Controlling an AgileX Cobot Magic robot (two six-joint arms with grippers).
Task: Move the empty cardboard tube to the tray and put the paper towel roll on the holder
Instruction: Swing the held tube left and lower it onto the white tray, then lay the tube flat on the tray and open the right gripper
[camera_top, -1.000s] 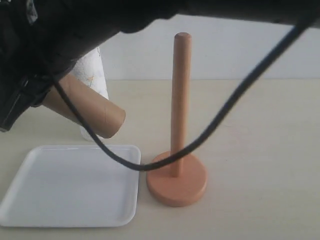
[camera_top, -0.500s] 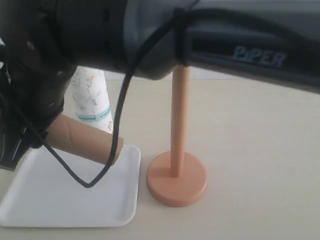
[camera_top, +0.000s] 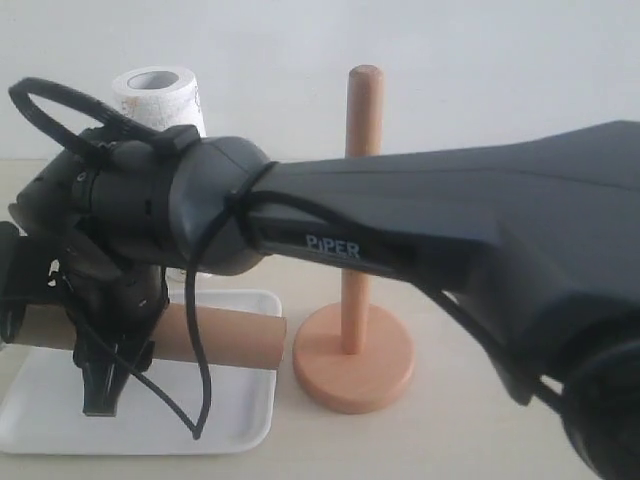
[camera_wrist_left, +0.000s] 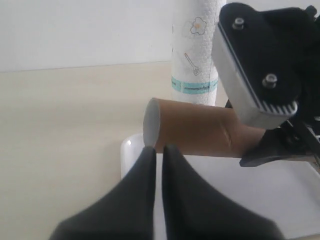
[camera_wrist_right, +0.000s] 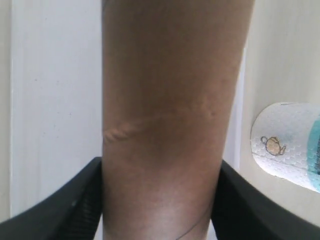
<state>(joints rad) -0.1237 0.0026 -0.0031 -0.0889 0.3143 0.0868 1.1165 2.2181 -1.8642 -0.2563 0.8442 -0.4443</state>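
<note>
The cardboard tube (camera_top: 230, 338) is gripped level by the right claw (camera_top: 104, 378) low over the tray (camera_top: 245, 420) and not yet released. The left claw (camera_wrist_left: 159, 155) is closed on nothing near the tray's rim. The paper towel roll (camera_top: 155, 95) is left standing behind the tray, still to be put on the bare holder (camera_top: 352, 362) beside it.

The cardboard tube (camera_top: 225, 337) is coloured plain brown; the tray (camera_top: 245, 405) beneath it, white. The paper towel roll (camera_wrist_left: 196, 50) behind the tube is patterned with small, seemingly yellow drawings and a teal band.

The tool (camera_wrist_right: 160, 200) holds the cardboard tube (camera_wrist_right: 165, 100), white tray (camera_wrist_right: 55, 100) behind
</note>
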